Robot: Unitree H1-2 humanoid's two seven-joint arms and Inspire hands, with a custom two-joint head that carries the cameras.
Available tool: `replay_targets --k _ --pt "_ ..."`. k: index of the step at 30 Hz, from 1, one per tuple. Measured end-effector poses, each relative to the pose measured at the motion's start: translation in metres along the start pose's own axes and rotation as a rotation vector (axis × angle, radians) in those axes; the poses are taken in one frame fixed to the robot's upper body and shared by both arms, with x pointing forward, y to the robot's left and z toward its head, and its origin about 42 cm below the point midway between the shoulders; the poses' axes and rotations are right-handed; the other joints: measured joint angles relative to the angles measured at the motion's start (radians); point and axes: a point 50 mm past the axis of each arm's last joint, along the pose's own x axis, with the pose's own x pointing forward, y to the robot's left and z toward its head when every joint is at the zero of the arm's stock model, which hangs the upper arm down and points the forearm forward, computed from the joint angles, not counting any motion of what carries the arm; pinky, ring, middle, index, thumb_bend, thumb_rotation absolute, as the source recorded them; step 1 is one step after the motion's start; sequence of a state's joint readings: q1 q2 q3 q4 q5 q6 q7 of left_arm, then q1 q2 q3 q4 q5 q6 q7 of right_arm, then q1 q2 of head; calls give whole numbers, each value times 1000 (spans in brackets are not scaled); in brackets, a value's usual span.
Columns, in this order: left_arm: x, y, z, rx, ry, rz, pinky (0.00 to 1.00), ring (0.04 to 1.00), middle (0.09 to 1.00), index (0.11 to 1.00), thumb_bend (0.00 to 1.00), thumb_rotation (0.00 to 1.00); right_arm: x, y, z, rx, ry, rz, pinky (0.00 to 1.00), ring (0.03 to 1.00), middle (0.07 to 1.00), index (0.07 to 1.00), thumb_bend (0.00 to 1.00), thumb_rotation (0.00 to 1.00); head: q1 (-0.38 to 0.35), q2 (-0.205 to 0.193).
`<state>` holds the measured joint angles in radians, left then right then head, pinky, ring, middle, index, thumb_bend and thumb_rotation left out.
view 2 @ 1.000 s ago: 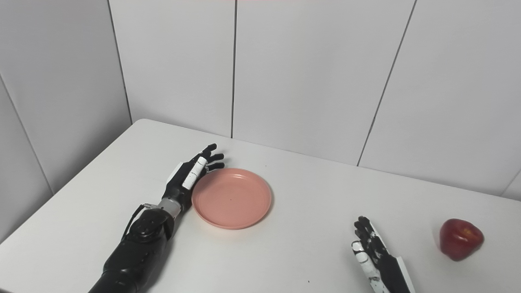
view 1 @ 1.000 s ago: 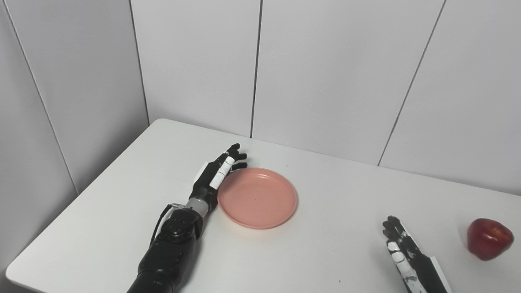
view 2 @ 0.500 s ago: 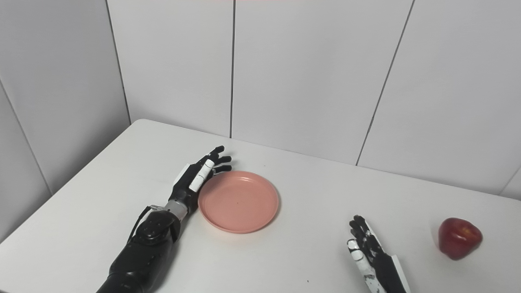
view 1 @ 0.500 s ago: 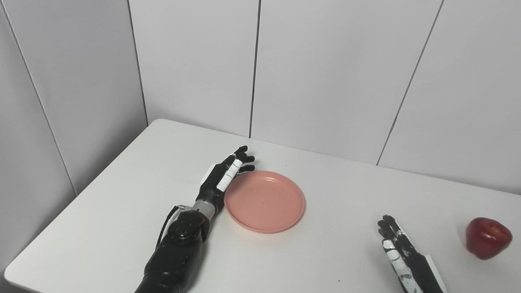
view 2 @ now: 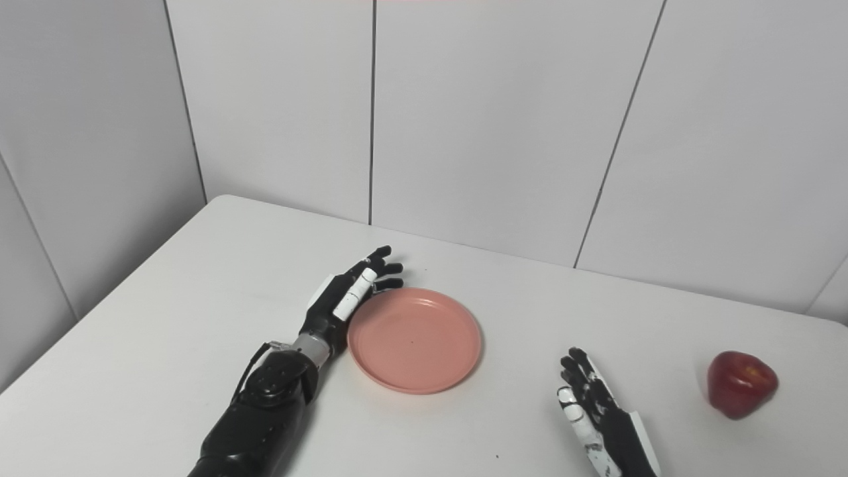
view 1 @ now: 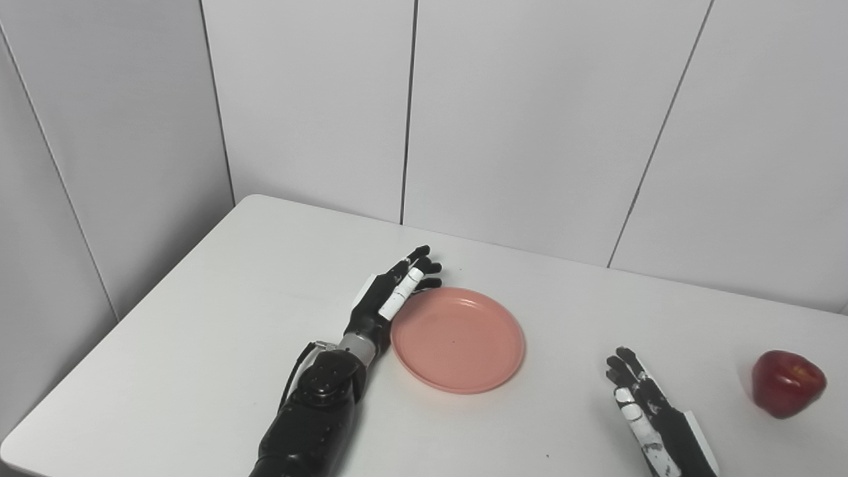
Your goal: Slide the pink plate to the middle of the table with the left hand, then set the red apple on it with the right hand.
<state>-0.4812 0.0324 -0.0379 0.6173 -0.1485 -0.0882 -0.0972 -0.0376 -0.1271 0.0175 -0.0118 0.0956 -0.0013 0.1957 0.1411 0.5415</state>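
Item, pink plate [view 1: 458,339]: lies flat on the white surface [view 1: 218,311], left of centre; over the last second it has travelled rightward relative to the near edge and to the right hand, though the camera has also shifted a little; judged mid-slide, the middle not quite reached. Item, left hand [view 1: 391,298]: edge-on against the plate's left rim, fingers [view 1: 419,260] extended and slightly spread, gripping nothing; it has advanced with the plate. Item, right hand [view 1: 639,404]: flat on the surface near the front edge, fingers apart, empty, position unchanged. Item, red apple [view 1: 787,383]: far right, well apart from plate and right hand, untouched. Markings: no brand, label or writing legible anywhere.
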Motion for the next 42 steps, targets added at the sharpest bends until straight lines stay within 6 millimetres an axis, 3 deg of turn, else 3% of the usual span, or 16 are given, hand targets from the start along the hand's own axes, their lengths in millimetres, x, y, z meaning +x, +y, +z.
replay_targets --k 2,7,10,37,42 --pt "2 -13 0 -31 10 -26 817 796 819 873 801 735 0 0 0 1 -1 1 1000 935 921 924 784 714 0 0" --pt "5 -66 -2 -99 24 -123 809 795 817 879 822 750 3 6 2 12 -11 9 1000 932 921 922 791 711 -8 3" --pt "5 -80 -2 -90 36 -156 801 794 818 882 820 762 3 8 3 15 -13 9 1000 932 920 919 790 707 -9 5" --pt "5 -76 -1 -36 40 -158 778 779 807 860 835 778 3 8 3 14 -9 8 1000 944 922 919 815 709 -18 8" --pt "5 -74 -1 -43 40 -161 778 780 809 862 841 777 3 9 3 7 -33 -28 992 925 906 901 752 644 -41 9"
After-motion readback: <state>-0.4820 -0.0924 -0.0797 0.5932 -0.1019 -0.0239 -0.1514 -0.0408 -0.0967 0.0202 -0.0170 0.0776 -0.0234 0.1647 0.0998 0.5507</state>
